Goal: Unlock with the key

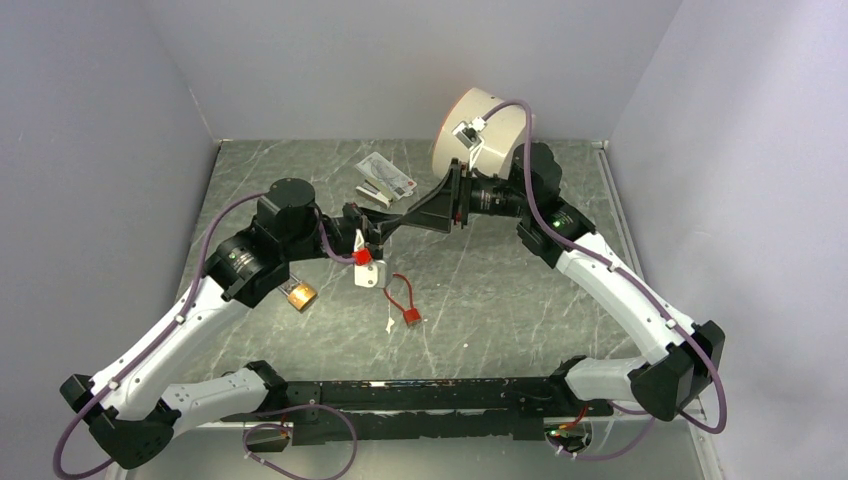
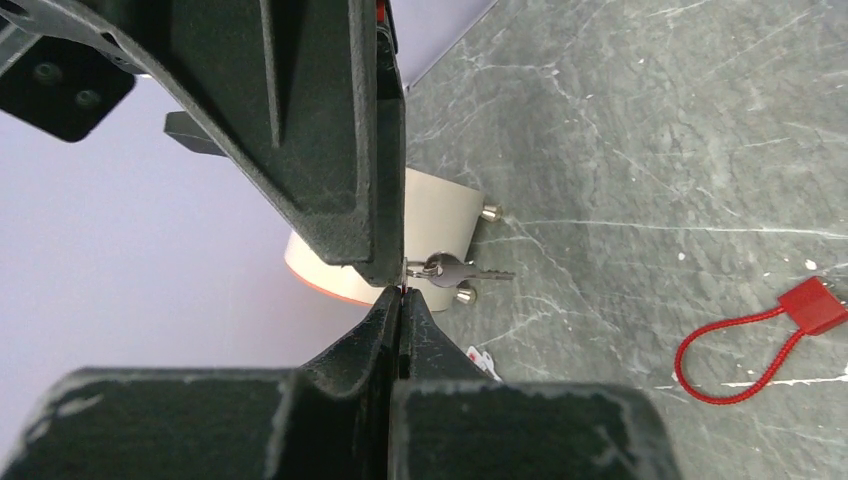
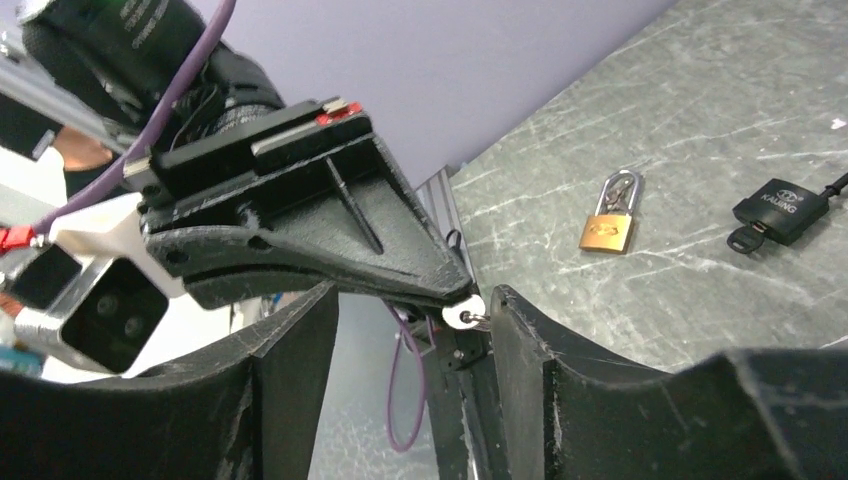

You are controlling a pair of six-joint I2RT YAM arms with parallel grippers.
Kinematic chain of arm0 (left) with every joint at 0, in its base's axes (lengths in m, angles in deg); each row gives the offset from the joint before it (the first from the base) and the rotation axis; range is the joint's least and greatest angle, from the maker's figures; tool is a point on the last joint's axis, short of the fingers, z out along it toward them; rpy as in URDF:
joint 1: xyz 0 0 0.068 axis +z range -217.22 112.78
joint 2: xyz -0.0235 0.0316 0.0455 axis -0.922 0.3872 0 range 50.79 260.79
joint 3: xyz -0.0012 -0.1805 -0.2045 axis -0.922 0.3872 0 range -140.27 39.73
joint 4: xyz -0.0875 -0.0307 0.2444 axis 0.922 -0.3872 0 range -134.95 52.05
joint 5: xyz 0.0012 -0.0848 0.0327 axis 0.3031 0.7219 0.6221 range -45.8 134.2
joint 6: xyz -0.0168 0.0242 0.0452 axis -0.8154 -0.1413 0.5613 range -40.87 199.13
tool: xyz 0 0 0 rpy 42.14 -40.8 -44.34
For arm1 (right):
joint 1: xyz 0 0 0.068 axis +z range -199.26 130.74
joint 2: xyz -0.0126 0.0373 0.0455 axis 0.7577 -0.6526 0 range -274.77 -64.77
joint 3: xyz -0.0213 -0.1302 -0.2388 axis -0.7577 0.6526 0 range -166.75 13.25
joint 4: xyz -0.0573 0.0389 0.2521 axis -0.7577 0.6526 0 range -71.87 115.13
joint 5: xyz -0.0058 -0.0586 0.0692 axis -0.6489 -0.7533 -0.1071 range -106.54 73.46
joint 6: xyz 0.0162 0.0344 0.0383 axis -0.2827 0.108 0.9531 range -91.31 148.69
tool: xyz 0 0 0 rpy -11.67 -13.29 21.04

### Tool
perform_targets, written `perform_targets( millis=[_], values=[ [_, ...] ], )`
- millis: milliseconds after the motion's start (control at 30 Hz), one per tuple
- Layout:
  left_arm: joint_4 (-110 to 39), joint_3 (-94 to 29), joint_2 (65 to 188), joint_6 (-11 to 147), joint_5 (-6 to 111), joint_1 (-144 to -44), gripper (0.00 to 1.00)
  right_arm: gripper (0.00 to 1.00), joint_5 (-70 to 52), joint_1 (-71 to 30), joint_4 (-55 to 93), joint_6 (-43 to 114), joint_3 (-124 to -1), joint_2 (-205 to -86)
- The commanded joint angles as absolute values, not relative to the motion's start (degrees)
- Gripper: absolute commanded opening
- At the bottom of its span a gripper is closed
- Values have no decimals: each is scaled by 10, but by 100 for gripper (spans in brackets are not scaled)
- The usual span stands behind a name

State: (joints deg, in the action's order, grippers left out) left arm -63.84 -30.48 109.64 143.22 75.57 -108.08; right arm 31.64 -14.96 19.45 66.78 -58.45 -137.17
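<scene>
A small silver key [image 2: 462, 271] sticks out from the tips of my left gripper [image 2: 402, 292], which is shut on the key's ring end and holds it above the table. My right gripper [image 3: 415, 300] is open. Its fingers [image 3: 560, 370] stand either side of the left gripper's tip, and the key [image 3: 468, 317] lies close to its right finger. In the top view the two grippers meet mid-table, left [image 1: 372, 232] and right [image 1: 397, 222]. The brass padlock [image 1: 300, 296] lies on the table beside the left arm, shackle closed, and also shows in the right wrist view [image 3: 608, 225].
A red cable seal [image 1: 405, 300] lies at the middle of the table and shows in the left wrist view [image 2: 760, 340]. A black cable lock with a key [image 3: 778, 212] in it lies near the padlock. A stapler on a card [image 1: 385, 180] and a round white container [image 1: 480, 130] stand at the back.
</scene>
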Motion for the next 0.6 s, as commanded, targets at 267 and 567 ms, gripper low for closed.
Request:
perform_targets(
  millis=[267, 567],
  values=[
    [-635, -318, 1085, 1410, 784, -1084, 3, 47, 357, -150, 233, 574, -609, -1385],
    [-650, -314, 1076, 1411, 788, -1084, 2, 53, 359, -151, 247, 555, -611, -1391]
  ],
)
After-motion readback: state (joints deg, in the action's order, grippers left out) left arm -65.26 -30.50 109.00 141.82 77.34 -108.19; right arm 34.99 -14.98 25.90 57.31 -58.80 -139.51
